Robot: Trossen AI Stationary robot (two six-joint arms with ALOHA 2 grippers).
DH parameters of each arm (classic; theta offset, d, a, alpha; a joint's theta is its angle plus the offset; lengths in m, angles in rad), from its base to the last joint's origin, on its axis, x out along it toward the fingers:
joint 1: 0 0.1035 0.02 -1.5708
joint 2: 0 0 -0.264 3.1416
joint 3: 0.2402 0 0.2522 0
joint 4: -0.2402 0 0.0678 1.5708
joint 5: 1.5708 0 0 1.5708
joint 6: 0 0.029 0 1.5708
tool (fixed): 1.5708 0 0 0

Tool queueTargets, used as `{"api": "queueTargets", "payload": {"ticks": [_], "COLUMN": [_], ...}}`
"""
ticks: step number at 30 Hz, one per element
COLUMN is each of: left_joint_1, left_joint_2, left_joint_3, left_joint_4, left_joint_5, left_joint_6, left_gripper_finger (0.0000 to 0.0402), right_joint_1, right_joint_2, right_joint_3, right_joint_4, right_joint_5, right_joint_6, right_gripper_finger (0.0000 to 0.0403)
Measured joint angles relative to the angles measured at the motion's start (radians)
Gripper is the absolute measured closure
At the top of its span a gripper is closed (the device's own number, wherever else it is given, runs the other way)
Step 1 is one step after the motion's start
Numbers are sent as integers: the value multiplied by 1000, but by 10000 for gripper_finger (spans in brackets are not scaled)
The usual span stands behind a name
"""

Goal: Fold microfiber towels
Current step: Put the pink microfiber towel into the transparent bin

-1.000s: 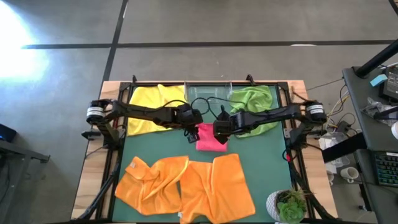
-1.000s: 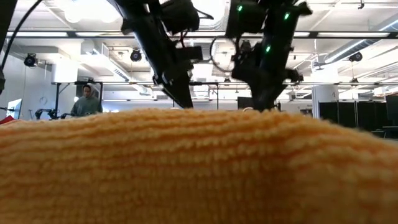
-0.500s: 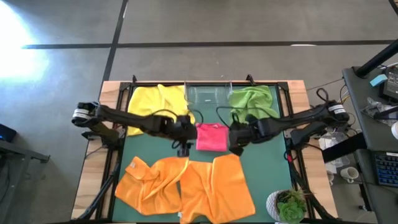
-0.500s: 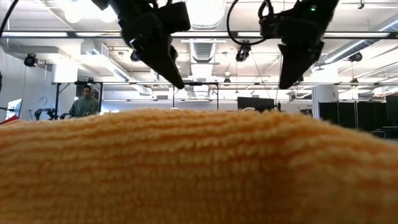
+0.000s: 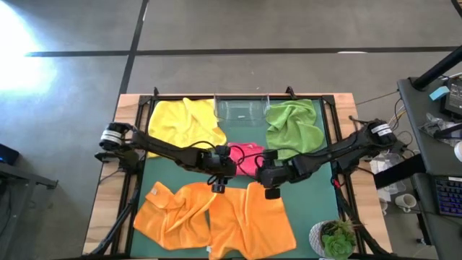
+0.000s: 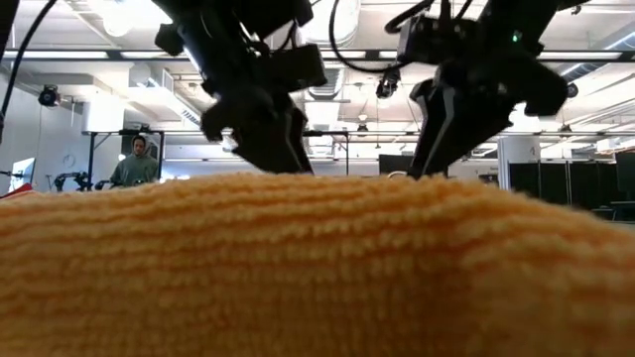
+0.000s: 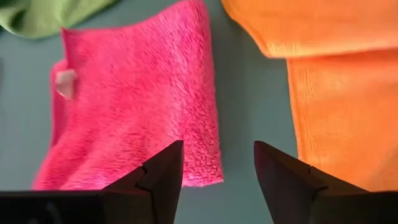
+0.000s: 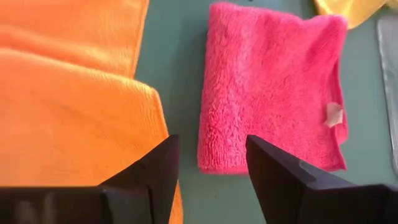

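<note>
The green-covered work surface [image 5: 310, 195] carries everything; nearest the low camera lie two crumpled bright orange microfiber towels, the left orange towel [image 5: 173, 213] and the right orange towel [image 5: 253, 220], touching along their inner edges; one of them fills the lower half of the low view [image 6: 317, 268]; at the far side a rumpled yellow microfiber towel [image 5: 180, 124] lies left and a rumpled green microfiber towel [image 5: 294, 124] lies right, with a clear plastic tray [image 5: 240, 110] between them; in the middle a small folded pink microfiber towel [image 7: 134, 106] lies flat, a pale tag near one edge, just apart from the orange cloth; the left end effector [image 5: 219, 180] hangs over the near edge of the pink towel, its two dark fingers [image 7: 158, 171] spread wide with nothing between them; the right end effector [image 5: 270, 182] is beside it, fingers [image 8: 273, 165] likewise wide and empty; a person [image 6: 137, 164] stands far back in the room.
</note>
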Motion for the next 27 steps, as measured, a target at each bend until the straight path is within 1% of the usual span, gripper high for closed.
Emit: {"api": "queueTargets", "payload": {"ticks": [6,9,13,17,22,27], "left_joint_1": [0,1,2,9,13,13], "left_joint_2": [64,93,119,144,160,164], "left_joint_3": [7,7,6,5,6,3], "left_joint_4": [29,42,39,46,58,88], "left_joint_5": [-3,-26,-87,-96,-97,-127], "left_joint_6": [0,0,0,-1,-3,-8], "left_gripper_finger": [222,222,222,222,222,229], "right_joint_1": [-5,-17,-27,-35,-54,-72], "right_joint_2": [97,144,176,191,194,194], "right_joint_3": [13,13,13,13,13,13], "right_joint_4": [6,4,12,15,15,15], "right_joint_5": [3,15,31,29,36,38], "right_joint_6": [-33,5,30,30,61,70], "right_gripper_finger": [225,225,225,229,248,288]}}
